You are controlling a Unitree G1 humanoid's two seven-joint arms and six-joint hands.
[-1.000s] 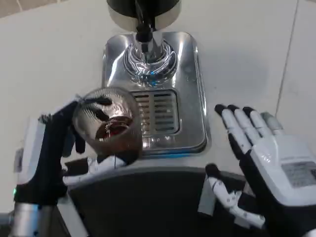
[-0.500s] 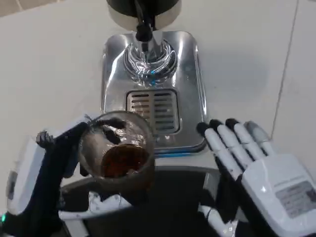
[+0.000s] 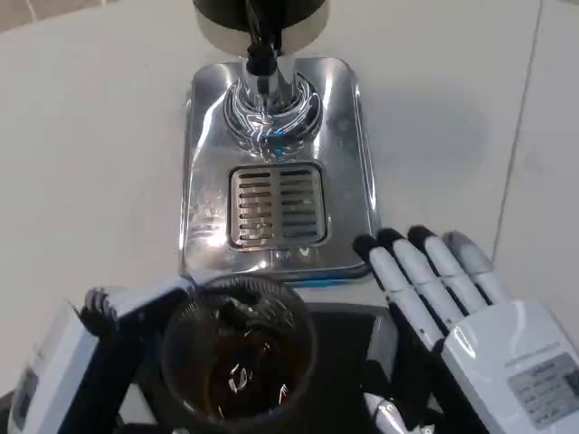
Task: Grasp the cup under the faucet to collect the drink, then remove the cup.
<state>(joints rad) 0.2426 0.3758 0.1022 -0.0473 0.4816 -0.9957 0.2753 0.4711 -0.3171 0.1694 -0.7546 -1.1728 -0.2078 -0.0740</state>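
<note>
We see the cup [image 3: 240, 357], a clear glass with dark brown drink in the bottom, low in the head view, near the bottom edge and left of centre. It sits off the drip tray [image 3: 276, 163], on the near side of it, over a dark surface [image 3: 348, 325]. The left hand [image 3: 86, 371] grips it from the left: its black fingers [image 3: 149, 307] wrap along the cup's left wall and touch the rim's upper-left edge, pressed against the glass. Lower parts of that hand are cut off by the frame, so we cannot tell how the remaining fingers lie. The right hand [image 3: 470, 334] is to the right of the cup, apart from it, holding nothing, back of the hand up, its fingers [image 3: 412, 271] stretched straight and lying side by side, tips pointing toward the tray's near-right corner. The faucet [image 3: 262, 63] stands at the far end of the tray, with the slotted grate [image 3: 276, 206] bare below it. The tray rests on the white table [image 3: 90, 136].
</note>
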